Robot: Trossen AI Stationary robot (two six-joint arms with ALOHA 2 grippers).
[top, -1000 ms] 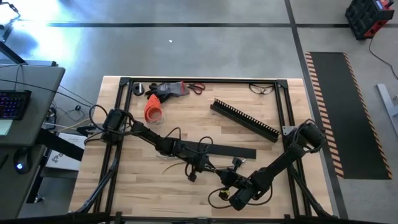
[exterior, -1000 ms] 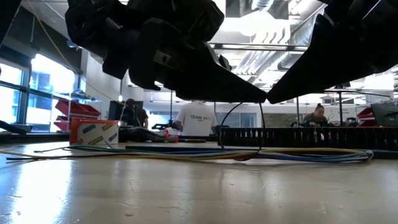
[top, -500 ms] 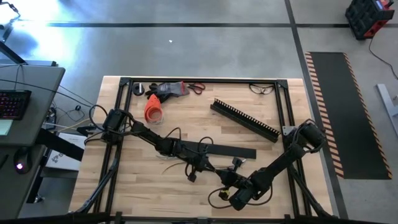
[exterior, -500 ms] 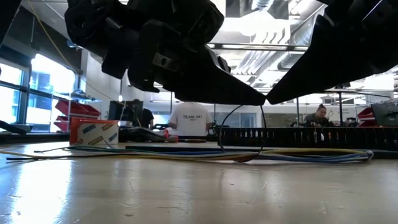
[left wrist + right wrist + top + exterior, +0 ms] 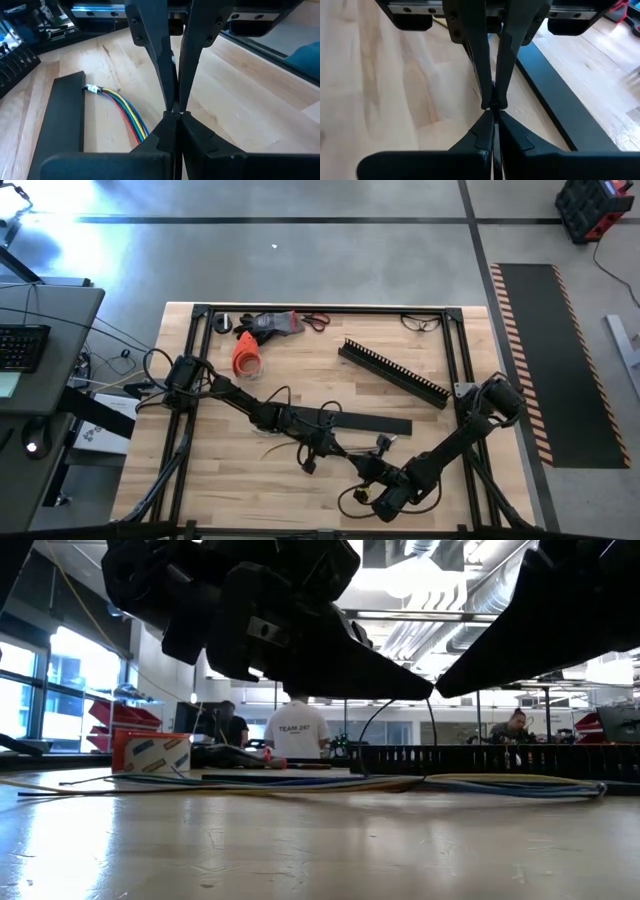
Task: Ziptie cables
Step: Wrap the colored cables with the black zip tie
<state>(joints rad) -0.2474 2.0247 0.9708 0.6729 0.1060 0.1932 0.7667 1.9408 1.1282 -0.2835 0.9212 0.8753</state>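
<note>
1. The left tool [image 5: 172, 107] has closed over the last second; its two fingers now meet tip to tip with no gap showing between them in its wrist view.
2. The right tool [image 5: 493, 102] is pinched fully shut, as it was a second ago. In the low view the two tools meet tip to tip above the desk [image 5: 320, 850], and a thin black loop [image 5: 395, 710], probably the zip tie, hangs just below that meeting point.
3. Whether either tool actually clamps the loop's ends cannot be told.
4. Compared with a second ago, the right tool has shifted a little sideways in the low view and the loop with it.
5. The cables [image 5: 127, 112], a coloured bunch, lie flat on the desk just beyond the left tool's tips, beside a flat black bar [image 5: 62, 120]; neither tool touches them.
6. Judging by this, the tie is being handled between the tools and is already around the bunch.
</note>
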